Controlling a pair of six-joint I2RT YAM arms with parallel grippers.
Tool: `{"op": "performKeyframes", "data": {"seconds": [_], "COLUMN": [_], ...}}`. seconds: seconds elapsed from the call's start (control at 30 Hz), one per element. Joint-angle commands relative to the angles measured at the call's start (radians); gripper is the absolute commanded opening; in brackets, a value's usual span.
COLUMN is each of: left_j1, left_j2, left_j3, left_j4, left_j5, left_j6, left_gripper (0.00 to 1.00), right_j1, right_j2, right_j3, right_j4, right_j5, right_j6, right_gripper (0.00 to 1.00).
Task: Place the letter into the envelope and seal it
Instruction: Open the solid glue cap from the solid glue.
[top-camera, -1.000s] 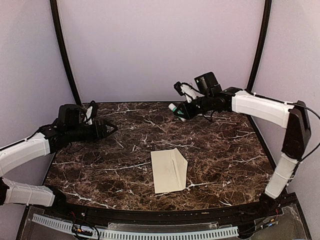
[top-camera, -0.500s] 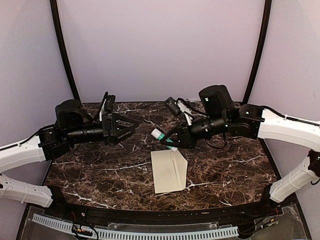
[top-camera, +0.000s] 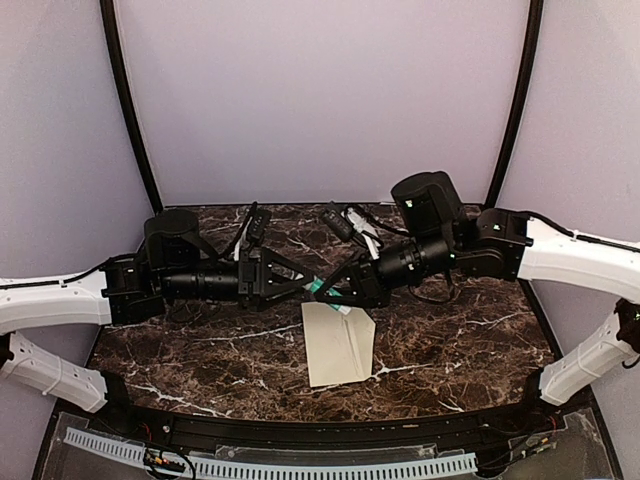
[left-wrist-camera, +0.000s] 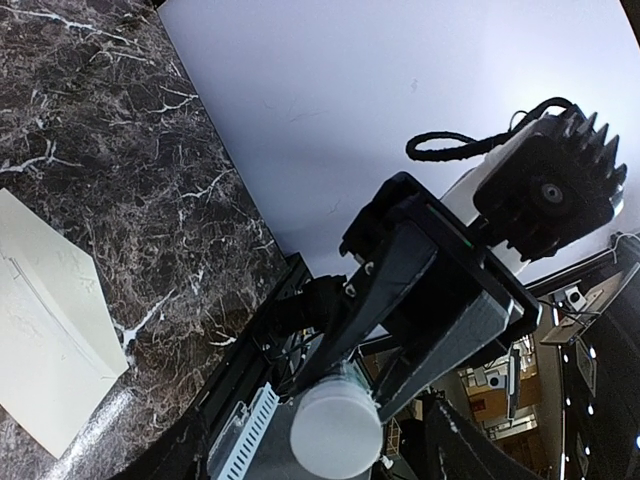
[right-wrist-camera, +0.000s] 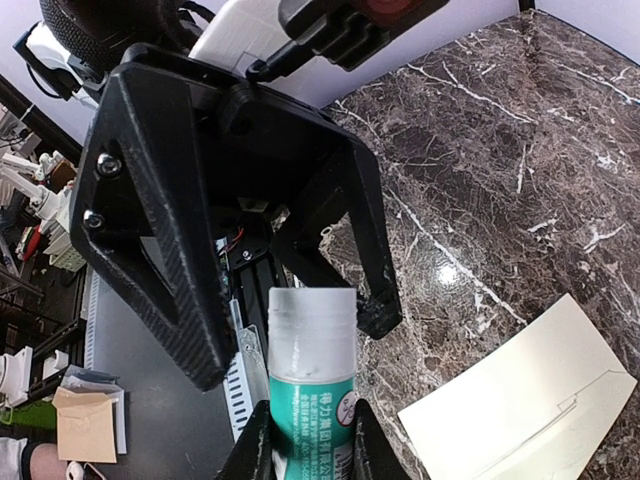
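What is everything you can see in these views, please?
envelope: one, cream, flat on the table in front of the arms, flap open
glue stick: one, white cap and green label, held in the air above the envelope's far end
table: one, dark brown marble with white veins
poles: two, black, at the back corners
left gripper: one, black, open, its fingers flanking the stick's cap
right gripper: one, black, shut on the glue stick

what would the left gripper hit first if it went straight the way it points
Probably the white cap of the glue stick, held toward it by the right gripper, though depth is hard to judge.
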Motion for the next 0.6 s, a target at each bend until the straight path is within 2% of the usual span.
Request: {"op": "performKeyframes", "data": {"seconds": [0.0,0.2,0.3,0.57], "left_j1": [-0.012,-0.018,-0.017,-0.018], "left_j2": [0.018,0.041,0.044,0.046], "left_j3": [0.039,0.060,0.062,0.062], "left_j4": [0.049,0.058,0.067,0.078], "left_j5": [-0.004,-0.006,-0.005,0.003], "left_j6": [-0.019,-0.020,-0.026,-0.035], "left_gripper": [0.68,0.50,0.36,0.09], "right_j1": [0.012,0.012,0.012,0.012], "right_j2": [0.011,0.022,0.024,0.009], "right_j3": [0.054,0.071,0.071,0.054], "right_j4": [-0.020,-0.052,-0.061,-0.056], "right_j5": [-0.015,-0.019,-0.012,0.014], "right_j6": [-0.027,-0.049,-0.053,-0.057], "right_gripper": [0.00,0.00,0.00,0.00]}}
